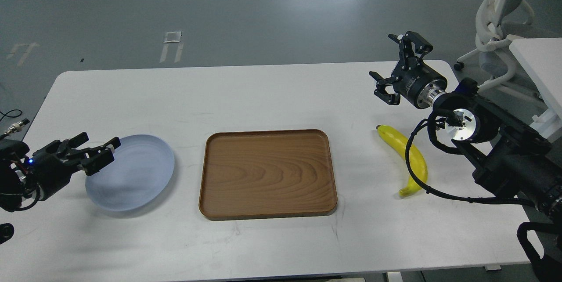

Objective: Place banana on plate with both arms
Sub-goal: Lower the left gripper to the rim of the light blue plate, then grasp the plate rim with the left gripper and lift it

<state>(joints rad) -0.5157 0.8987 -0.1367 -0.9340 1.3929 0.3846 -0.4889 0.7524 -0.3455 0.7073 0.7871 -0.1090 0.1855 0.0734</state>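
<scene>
The yellow banana (408, 157) lies on the white table at the right, partly crossed by a black cable of my right arm. The pale blue plate (131, 172) lies at the left. My right gripper (395, 64) is open and empty, raised behind the banana near the table's far right edge. My left gripper (99, 150) is open and empty, raised at the plate's left rim, its fingers over the rim.
A brown wooden tray (268, 211) lies in the middle of the white table (263, 93), between plate and banana. A white office chair (500, 18) and another white tabletop (540, 66) stand beyond the right edge.
</scene>
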